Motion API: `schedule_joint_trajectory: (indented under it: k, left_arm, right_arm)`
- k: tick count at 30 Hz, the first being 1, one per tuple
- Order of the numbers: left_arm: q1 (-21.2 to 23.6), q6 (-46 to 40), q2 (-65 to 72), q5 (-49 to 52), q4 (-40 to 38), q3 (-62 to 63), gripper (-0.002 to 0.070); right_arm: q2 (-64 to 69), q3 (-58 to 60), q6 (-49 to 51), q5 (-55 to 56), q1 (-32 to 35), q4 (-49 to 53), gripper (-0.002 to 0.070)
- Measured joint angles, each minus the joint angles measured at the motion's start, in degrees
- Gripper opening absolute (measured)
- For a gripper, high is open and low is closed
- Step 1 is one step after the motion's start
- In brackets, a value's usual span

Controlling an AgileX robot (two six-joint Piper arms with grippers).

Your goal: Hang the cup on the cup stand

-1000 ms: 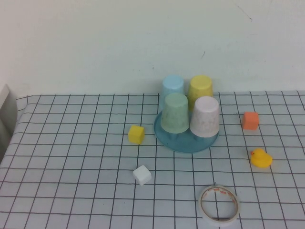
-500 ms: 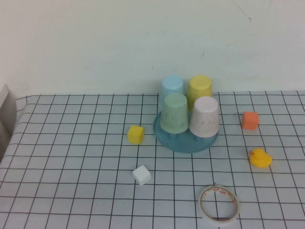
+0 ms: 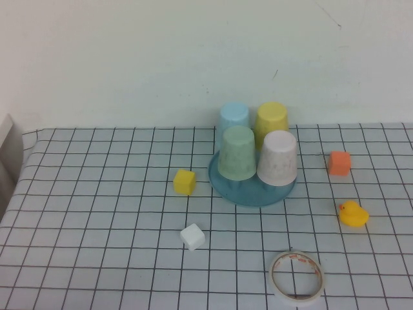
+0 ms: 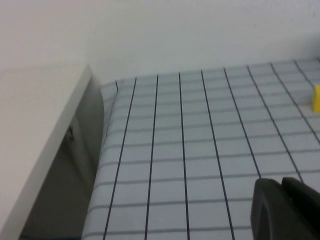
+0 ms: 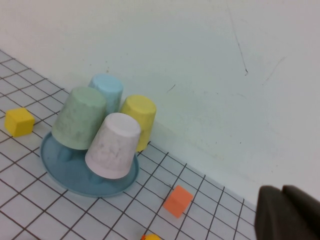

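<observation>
We see the pink cup [image 3: 277,158] upside down on the cup stand [image 3: 251,192], so prob. done. Light, stiff, smooth plastic; we'd grip mid-wall. Left pincer [image 4: 286,210] & right pincer [image 5: 289,212] closed, empty, off the worktop.

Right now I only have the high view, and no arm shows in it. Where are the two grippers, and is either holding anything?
Observer: The left wrist view shows the left gripper shut and empty, over the grid cloth near the table's left edge.
Operator: And the right one?
Observer: The right wrist view shows the right gripper shut and empty, well clear of the cup stand.
Operator: Is the pink cup seated?
Observer: From that side, the cup leans mouth-down on the stand, its rim raised off the blue dish.
</observation>
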State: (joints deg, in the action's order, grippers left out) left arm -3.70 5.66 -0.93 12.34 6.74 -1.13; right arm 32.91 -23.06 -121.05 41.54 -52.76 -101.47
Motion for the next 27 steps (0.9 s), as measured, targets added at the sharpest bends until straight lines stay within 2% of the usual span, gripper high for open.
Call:
schedule_joint_trajectory:
  k: [4, 15, 21, 27]
  left_arm:
    - [0.4, 0.0, 0.0, 5.2, -0.4, 0.1, 0.0000]
    - [0.5, 0.1, 0.0, 5.8, -1.6, 0.1, 0.0000]
    - [0.5, -5.7, 0.0, 6.0, -3.6, 0.1, 0.0000]
    - [0.5, -7.0, 0.0, 6.0, -4.2, 0.1, 0.0000]
  right_arm:
    - [0.0, 0.0, 0.0, 0.0, 0.0, 0.0, -0.0001]
    - [0.0, 0.0, 0.0, 0.0, 0.0, 0.0, -0.0001]
    - [0.0, 0.0, 0.0, 0.0, 0.0, 0.0, -0.0001]
    - [0.0, 0.0, 0.0, 0.0, 0.0, 0.0, -0.0001]
